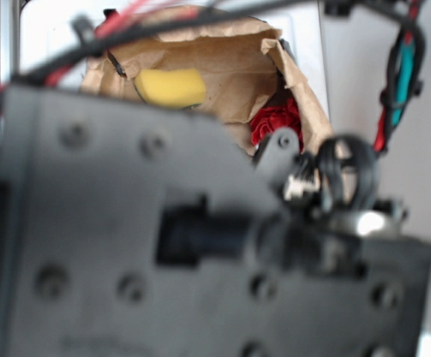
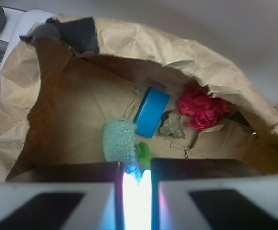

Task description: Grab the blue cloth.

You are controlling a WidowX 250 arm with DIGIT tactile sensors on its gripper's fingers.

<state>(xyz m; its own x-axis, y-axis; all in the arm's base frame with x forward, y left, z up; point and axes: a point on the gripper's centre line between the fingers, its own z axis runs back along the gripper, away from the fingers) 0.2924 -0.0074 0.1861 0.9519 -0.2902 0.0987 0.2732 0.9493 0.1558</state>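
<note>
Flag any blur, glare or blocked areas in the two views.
Exterior: blurred arm housing fills most of the frame, hiding much of the paper bag; the blue cloth isn't visible. Wrist: blown-out glare between the jaws of the gripper washes out the near tip of the blue cloth; bag interior is shadowed and soft.

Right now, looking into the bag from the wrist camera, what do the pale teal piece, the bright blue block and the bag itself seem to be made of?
The blue cloth looks like soft terry or knit fabric: fuzzy, ribbed surface, matte. The blue block seems rigid, probably plastic or painted wood: flat faces, straight edges, smooth even colour. The paper bag looks like brown kraft paper: creased, crinkled walls with a torn rim.
</note>
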